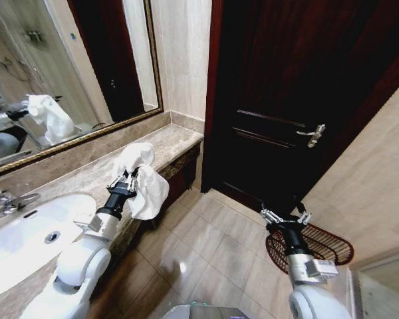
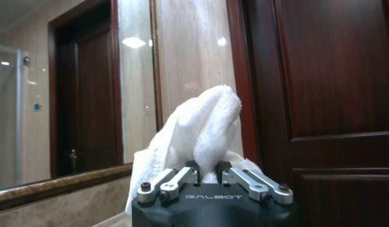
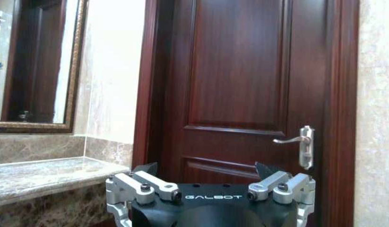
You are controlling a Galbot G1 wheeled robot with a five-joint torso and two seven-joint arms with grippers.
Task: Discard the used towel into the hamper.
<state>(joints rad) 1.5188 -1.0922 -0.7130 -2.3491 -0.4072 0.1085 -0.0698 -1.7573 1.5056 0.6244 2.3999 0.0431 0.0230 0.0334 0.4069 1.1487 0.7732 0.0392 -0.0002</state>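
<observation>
Beside the marble tabletop (image 1: 86,174), the towel (image 1: 141,179) is clamped by the left gripper (image 1: 128,181); the right gripper (image 1: 285,217), fingers spread wide, is held above the hamper (image 1: 332,247).

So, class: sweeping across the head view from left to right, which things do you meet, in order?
Faucet → sink → left gripper shut on the white towel → door handle → hamper on the floor. The open right gripper hangs in front of the hamper, so it is left unranked.
</observation>
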